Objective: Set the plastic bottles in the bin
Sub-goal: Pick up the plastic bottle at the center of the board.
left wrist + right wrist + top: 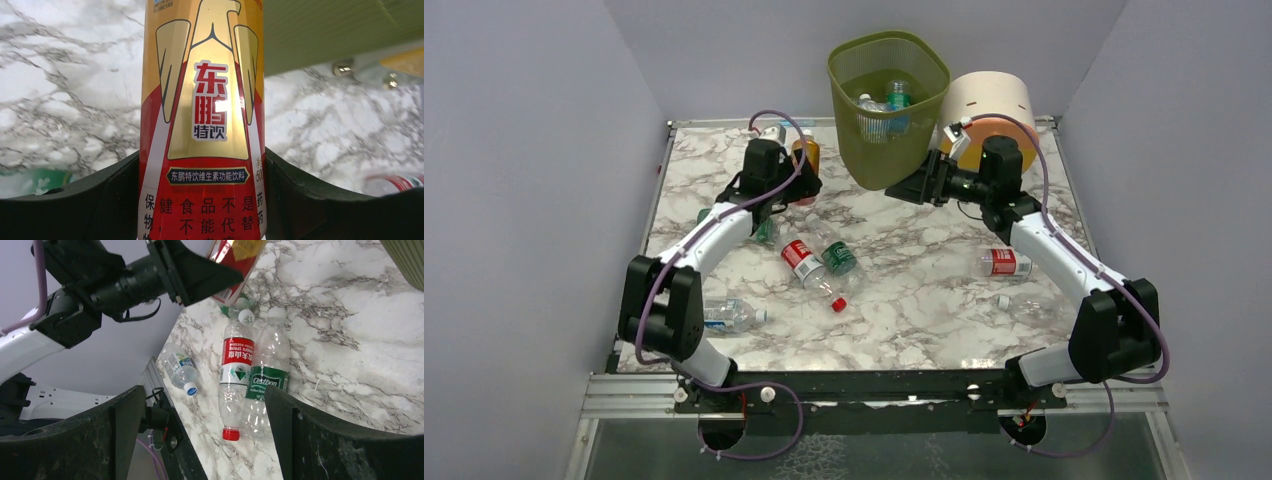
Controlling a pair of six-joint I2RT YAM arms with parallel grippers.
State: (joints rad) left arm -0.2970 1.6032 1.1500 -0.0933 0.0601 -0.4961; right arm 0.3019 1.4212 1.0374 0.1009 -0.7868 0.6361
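Left fingers (95,205) clamped inward — right fingers (340,440) spread wide, empty.

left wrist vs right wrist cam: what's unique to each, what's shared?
Left wrist only: the label front of the gold-and-red bottle, close up in the left gripper. Right wrist only: the left arm seen from outside, and a blue-cap bottle lying near the edge of the marble table. Both: that gold-and-red bottle and the table.

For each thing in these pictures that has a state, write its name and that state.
left gripper, shut on orange bottle
right gripper, open, empty
bin, standing, bottles inside
red-label bottle, lying on table, capped
green-label bottle, lying beside it, capped
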